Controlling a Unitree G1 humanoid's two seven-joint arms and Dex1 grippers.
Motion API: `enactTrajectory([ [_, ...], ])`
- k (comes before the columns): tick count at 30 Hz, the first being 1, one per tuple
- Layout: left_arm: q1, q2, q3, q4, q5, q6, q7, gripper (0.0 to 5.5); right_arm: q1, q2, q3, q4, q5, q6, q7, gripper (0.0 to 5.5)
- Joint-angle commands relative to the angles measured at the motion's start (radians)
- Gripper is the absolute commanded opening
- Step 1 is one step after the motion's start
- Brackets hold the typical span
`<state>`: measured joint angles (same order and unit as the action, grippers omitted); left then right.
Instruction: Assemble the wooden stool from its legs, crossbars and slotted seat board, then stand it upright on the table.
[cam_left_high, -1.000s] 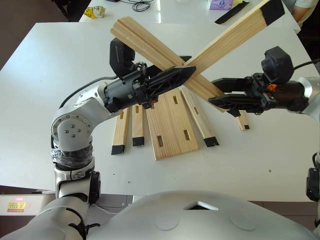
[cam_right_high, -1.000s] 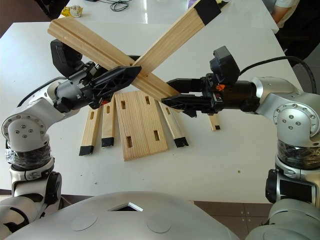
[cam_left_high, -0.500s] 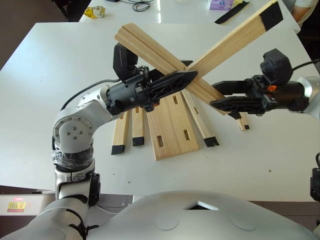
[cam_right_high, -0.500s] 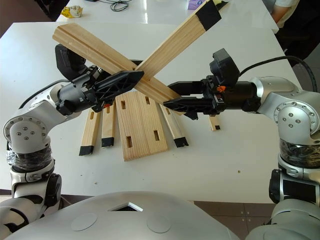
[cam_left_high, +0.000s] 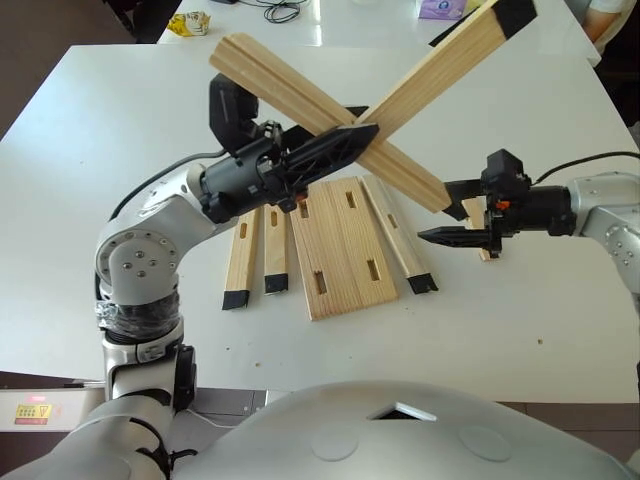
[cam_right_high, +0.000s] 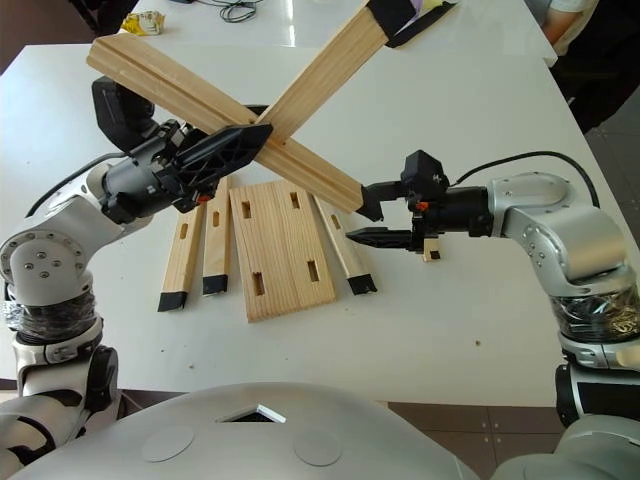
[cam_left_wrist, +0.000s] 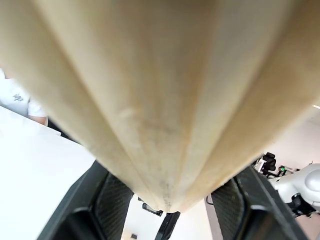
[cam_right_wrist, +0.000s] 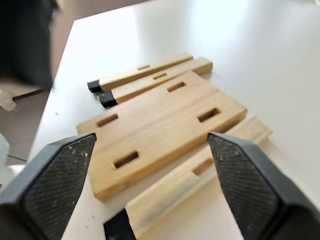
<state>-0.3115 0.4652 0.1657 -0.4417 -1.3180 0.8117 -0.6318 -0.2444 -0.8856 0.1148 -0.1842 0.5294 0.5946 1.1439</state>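
Observation:
Two long wooden legs crossed in an X (cam_left_high: 300, 90) hang above the table, and my left gripper (cam_left_high: 358, 135) is shut on them at the crossing. In the left wrist view the wood (cam_left_wrist: 165, 100) sits between the dark fingers (cam_left_wrist: 100, 200). My right gripper (cam_left_high: 436, 211) is open just beside the X's lower black-capped end, with nothing between its fingers (cam_right_wrist: 55, 185). The slotted seat board (cam_left_high: 340, 245) lies flat below. Two short legs (cam_left_high: 258, 258) lie left of it, and one leg (cam_left_high: 400, 240) lies right of it.
A small wooden bar (cam_left_high: 483, 247) lies on the table under my right gripper. A second table behind holds a yellow packet (cam_left_high: 192, 24), cables and a flat black strip (cam_left_high: 462, 26). The white table (cam_left_high: 120, 120) has bare room on its left and near sides.
My right gripper has drawn back to the right and lower, away from the X's lower end, and turned its fingers. My left arm held the X almost still.

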Motion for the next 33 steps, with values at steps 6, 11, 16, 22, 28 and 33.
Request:
enactTrajectory([
  [6, 0.087, 0.227, 0.109, -0.053, 0.053, 0.034, -0.092, 2.11, 0.073, 0.054, -0.029, 0.081, -0.151, -0.150, -0.109, 4.07],
  [11, 0.193, 0.358, 0.149, -0.152, 0.109, 0.039, -0.185, 2.11, 0.186, 0.074, -0.080, -0.061, -0.123, -0.122, -0.173, 4.07],
  [16, 0.244, 0.416, 0.177, -0.204, 0.172, 0.009, -0.221, 2.11, 0.251, 0.102, -0.131, -0.100, -0.124, -0.106, -0.235, 4.07],
  [22, 0.352, 0.398, 0.133, -0.259, 0.362, -0.114, -0.246, 2.11, 0.293, 0.125, -0.161, -0.136, -0.124, -0.100, -0.274, 4.07],
  [28, 0.492, 0.368, 0.133, -0.302, 0.467, -0.216, -0.268, 2.11, 0.304, 0.122, -0.190, -0.151, -0.121, -0.096, -0.278, 4.07],
  [33, 0.590, 0.364, 0.126, -0.320, 0.538, -0.296, -0.309, 2.11, 0.314, 0.122, -0.208, -0.160, -0.120, -0.091, -0.277, 4.07],
])
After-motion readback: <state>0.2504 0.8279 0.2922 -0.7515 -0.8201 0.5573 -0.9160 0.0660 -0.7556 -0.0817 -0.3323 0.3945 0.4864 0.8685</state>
